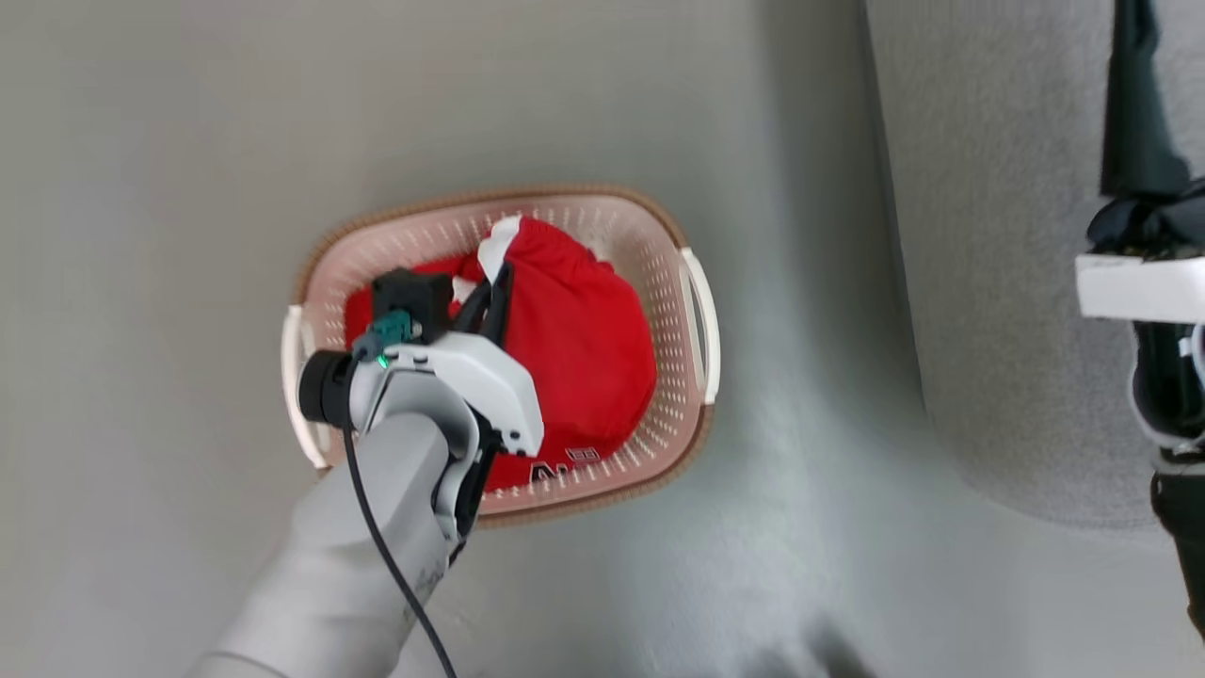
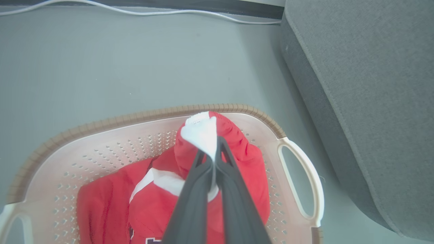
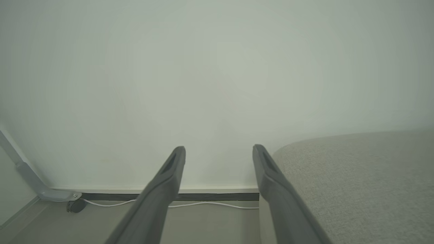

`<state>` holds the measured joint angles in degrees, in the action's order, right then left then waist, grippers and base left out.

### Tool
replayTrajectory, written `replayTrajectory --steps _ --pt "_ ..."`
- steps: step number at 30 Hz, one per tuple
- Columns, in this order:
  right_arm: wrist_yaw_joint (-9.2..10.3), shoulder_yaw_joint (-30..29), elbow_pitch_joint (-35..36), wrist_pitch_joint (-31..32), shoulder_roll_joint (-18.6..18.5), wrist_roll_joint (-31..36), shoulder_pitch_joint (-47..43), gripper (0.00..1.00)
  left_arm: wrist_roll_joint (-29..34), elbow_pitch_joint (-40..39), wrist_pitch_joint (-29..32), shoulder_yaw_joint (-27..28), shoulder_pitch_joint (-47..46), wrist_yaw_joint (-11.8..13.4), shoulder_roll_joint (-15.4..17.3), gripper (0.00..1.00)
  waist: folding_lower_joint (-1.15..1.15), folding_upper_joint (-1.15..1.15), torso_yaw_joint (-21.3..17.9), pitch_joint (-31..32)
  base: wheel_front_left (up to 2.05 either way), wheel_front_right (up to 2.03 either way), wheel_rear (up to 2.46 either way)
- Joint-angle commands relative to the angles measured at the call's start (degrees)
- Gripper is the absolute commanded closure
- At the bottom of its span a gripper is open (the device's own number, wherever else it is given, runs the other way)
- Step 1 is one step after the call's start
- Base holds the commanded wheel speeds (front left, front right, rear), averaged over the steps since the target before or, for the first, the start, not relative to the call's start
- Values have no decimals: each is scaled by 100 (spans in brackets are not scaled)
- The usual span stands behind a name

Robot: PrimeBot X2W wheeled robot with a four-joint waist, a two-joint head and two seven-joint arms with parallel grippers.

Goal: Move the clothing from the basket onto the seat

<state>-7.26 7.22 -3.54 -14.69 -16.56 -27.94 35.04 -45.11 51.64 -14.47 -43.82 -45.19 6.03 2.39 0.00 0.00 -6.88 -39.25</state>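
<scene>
Head view: the basket [image 1: 565, 194] sits on the floor [image 1: 169, 188] with the red clothing [image 1: 584, 348] heaped inside it. The left gripper [image 1: 497, 282] reaches down into the basket. The sofa [image 1: 998, 282] stands to the basket's right, apart from it.

Left wrist view: the fingers pinch a white-trimmed fold of the clothing (raised above the heap, inside the basket's far rim).

Right wrist view: the right gripper [image 3: 218, 150] is spread wide, holding nothing, and points at a pale wall [image 3: 203, 67].
</scene>
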Motion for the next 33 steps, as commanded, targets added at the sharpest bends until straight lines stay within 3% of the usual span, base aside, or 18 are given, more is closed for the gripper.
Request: replayTrajectory --steps 1,15,33 --pt "-23 99 34 -31 -83 43 -296 0 229 -262 -52 290 293 -50 49 100 0 0 178 518 0 0 0" --pt "-23 391 -581 -31 87 250 -1086 0 1413 -1547 -52 1226 1336 -208 49 100 0 0 478 2106 0 0 0" --pt "-23 365 -1135 -31 447 475 -1988 0 2300 -2946 -52 1535 1057 -554 49 100 0 0 664 3067 0 0 0"
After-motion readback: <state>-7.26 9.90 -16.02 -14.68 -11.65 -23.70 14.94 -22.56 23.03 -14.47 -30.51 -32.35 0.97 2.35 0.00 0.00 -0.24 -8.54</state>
